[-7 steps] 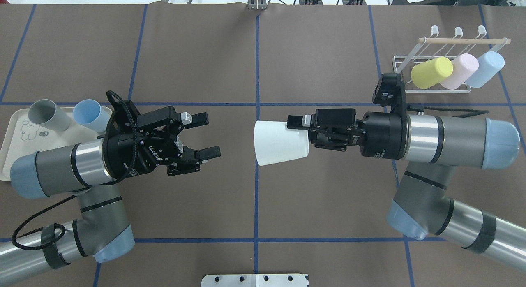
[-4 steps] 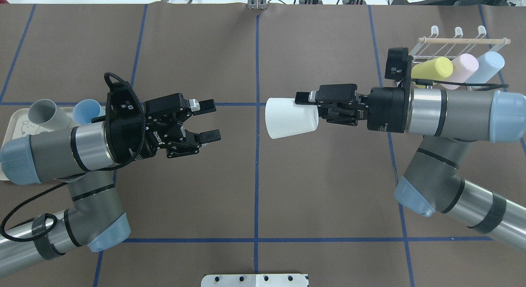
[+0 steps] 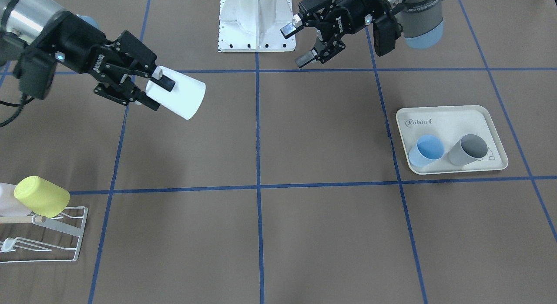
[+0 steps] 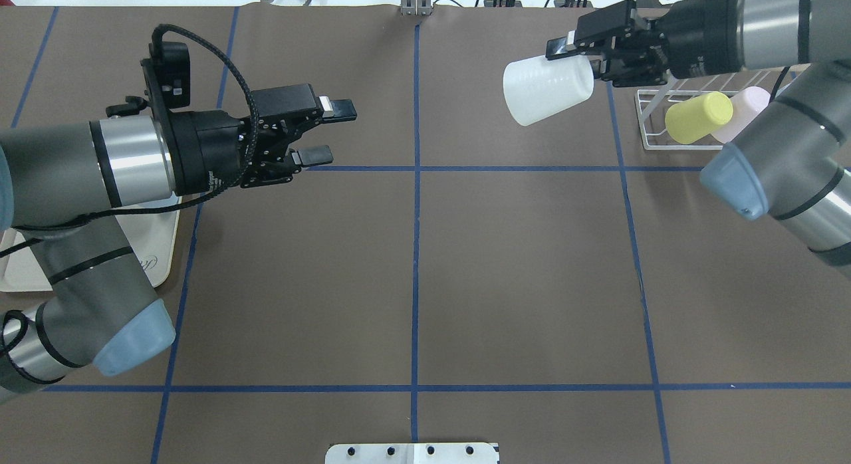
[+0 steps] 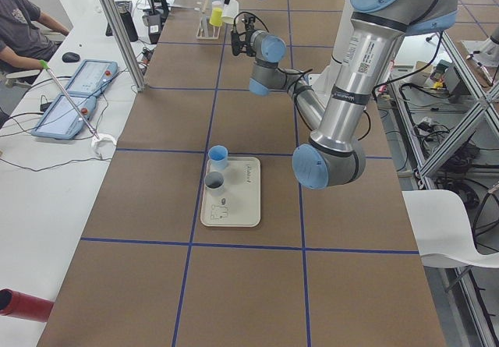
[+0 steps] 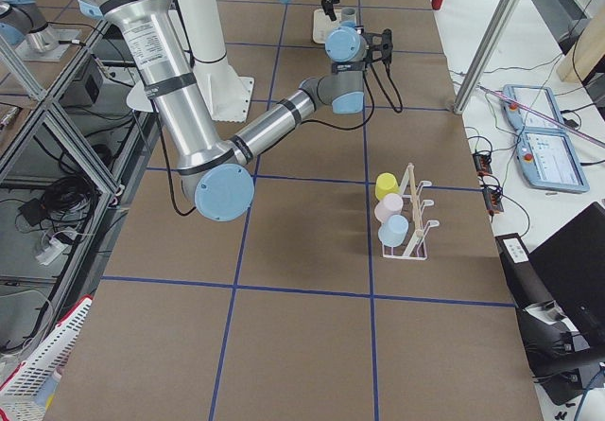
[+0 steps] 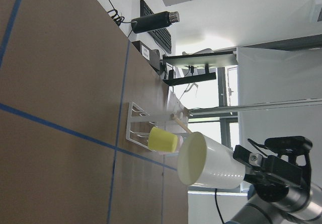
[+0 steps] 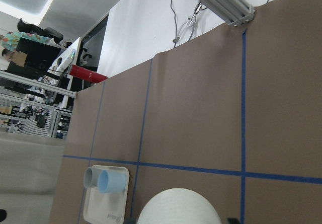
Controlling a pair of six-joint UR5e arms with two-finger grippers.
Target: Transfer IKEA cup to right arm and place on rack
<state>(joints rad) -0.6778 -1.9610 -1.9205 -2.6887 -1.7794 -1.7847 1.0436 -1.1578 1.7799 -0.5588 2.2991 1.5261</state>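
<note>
Brown paper-covered tabletop, blue tape grid. Right tool clamped on white IKEA cup, held sideways in air near white wire rack carrying yellow cup. Left tool fingers apart, empty. Side desk holds tablets; person seated.

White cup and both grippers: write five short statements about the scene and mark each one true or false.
1. The right gripper is shut on the white cup. True.
2. The left gripper holds a cup. False: it is open and empty.
3. The white cup sits on the rack. False: it is held in the air, not on the rack.
4. A blue cup and a grey cup are on the tray. True.
5. The yellow cup is on the tray. False: it is on the rack.
</note>
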